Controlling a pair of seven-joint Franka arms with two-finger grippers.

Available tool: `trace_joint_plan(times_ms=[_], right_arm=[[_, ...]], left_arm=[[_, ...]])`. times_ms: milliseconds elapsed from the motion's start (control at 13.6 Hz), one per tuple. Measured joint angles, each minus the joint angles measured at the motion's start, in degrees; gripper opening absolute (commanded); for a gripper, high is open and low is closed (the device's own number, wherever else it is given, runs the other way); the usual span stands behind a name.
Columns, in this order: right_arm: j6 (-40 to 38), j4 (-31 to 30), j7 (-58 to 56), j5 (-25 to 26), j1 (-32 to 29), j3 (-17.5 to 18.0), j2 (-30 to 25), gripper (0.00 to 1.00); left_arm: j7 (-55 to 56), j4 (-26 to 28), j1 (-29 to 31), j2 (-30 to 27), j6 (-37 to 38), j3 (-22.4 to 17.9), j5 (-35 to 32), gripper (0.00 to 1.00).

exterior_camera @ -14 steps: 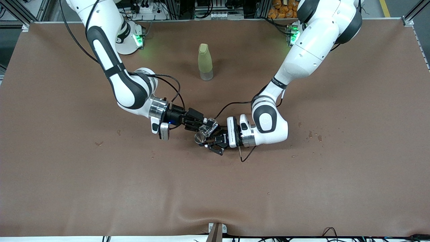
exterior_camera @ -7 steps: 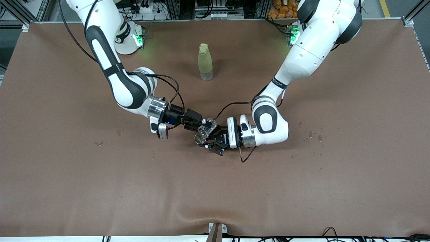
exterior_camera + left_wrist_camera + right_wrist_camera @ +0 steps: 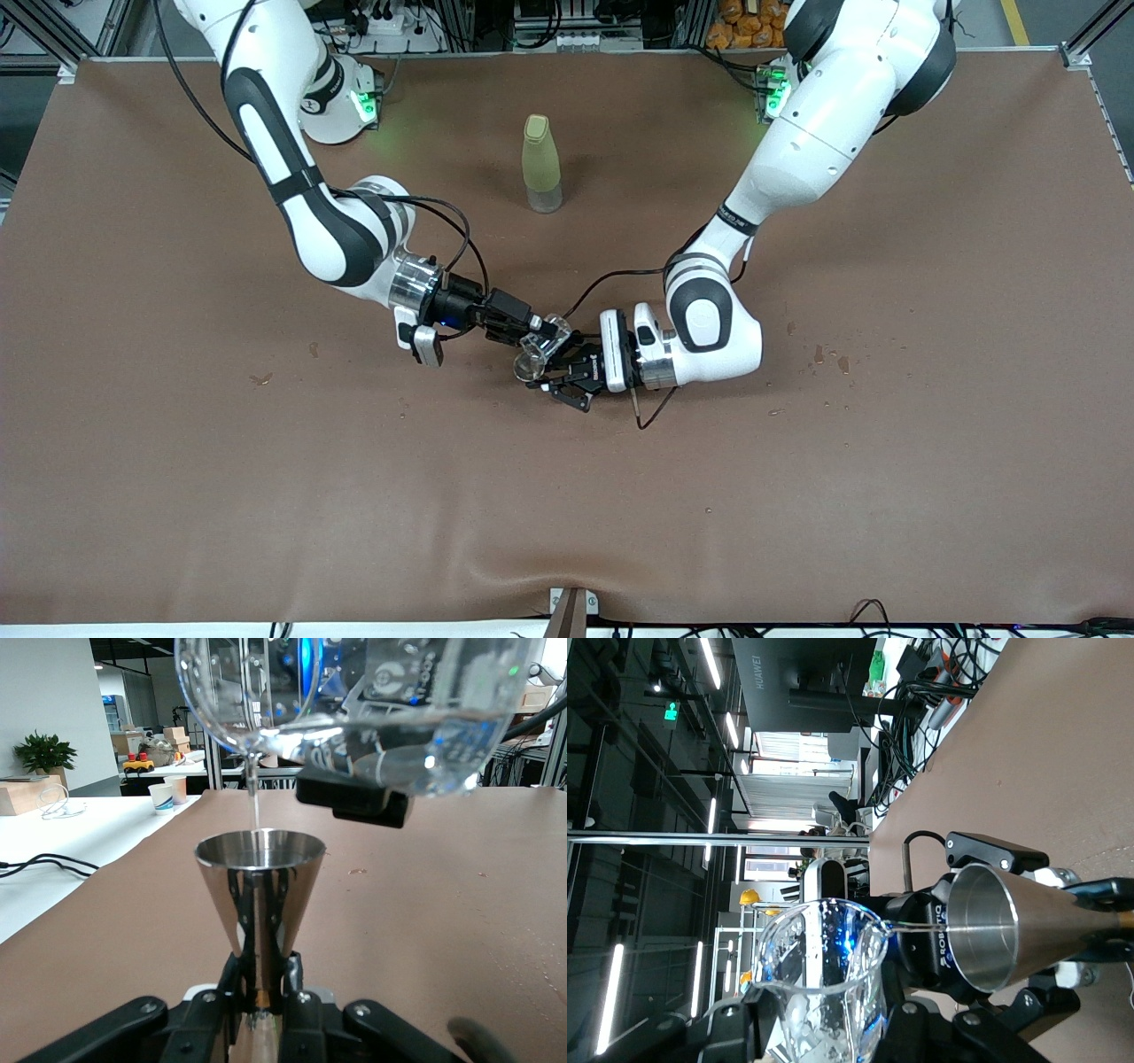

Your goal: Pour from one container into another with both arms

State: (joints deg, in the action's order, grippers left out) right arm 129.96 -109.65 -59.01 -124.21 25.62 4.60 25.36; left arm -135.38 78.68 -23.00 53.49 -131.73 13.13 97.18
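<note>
Mid-pour: the right claw point(image 3: 539, 334) tips its gripped glass cup point(image 3: 354, 709), a thin stream entering the jigger point(image 3: 260, 895) clamped in the left claw point(image 3: 556, 376); next, likely tilting further to empty it.

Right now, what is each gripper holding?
Left gripper: closed on the steel jigger.
Right gripper: closed on the glass cup, tilted, pouring.

Even overhead light, soft shadows, glare on glass cup point(image 3: 354, 718)

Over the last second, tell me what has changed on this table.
The right claw has tipped the tiny clear glass cup further over the shiny steel hourglass jigger; a thin stream now falls into it. Both claws have stayed in place. The left claw stays shut on the jigger. The tall pale yellow-green bottle hasn't moved.
</note>
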Motion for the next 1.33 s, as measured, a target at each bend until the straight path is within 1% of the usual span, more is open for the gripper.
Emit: trace_joint_plan(times_ms=[295, 516, 1326], right_arm=[[0.0, -0.64, 0.53, -1.54, 0.0, -0.05, -0.02, 0.09], [-0.01, -0.83, 2.87, -1.7, 0.0, -0.07, -0.26, 0.07], [-0.02, -1.09, 9.34, -1.82, -0.06, -0.32, -1.51, 0.07]], left_arm=[[0.0, -0.02, 0.04, 0.0, 0.0, -0.02, 0.0, 0.0], [0.0, -0.03, 0.1, 0.0, -0.06, -0.04, 0.0, 0.0], [0.0, -0.29, 0.38, 0.0, -0.08, -0.04, 0.0, 0.0]])
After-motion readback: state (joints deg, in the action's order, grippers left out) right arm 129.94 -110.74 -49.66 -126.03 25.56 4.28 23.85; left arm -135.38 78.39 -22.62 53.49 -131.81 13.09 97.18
